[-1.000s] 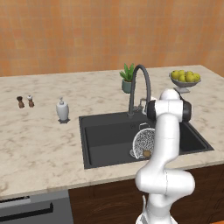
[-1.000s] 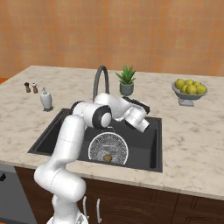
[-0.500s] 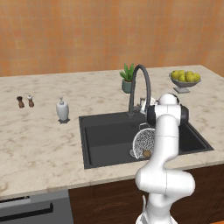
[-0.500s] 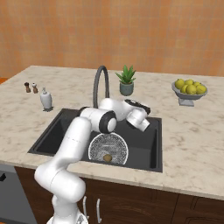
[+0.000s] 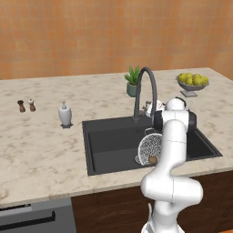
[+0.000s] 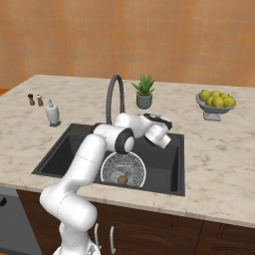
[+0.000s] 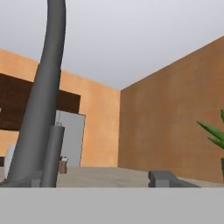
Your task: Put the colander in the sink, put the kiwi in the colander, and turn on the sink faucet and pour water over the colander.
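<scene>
The arm has swung right, bringing the hand point(image 6: 162, 130) near the tap point(image 6: 115, 95) base. Finger spacing cannot be determined. The colander point(image 6: 123, 169) sits in the sink point(image 6: 164, 181) containing the kiwi point(image 6: 121, 179). Remaining step, by judgement: operate the lever.

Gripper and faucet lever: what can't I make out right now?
- Gripper state: the arm's wrist hides the fingers in both base views.
- Faucet lever: too small in the base views; the arm partly covers its base.
- Water: no stream discernible.
- Colander: the arm covers its right side in the left base view.
</scene>
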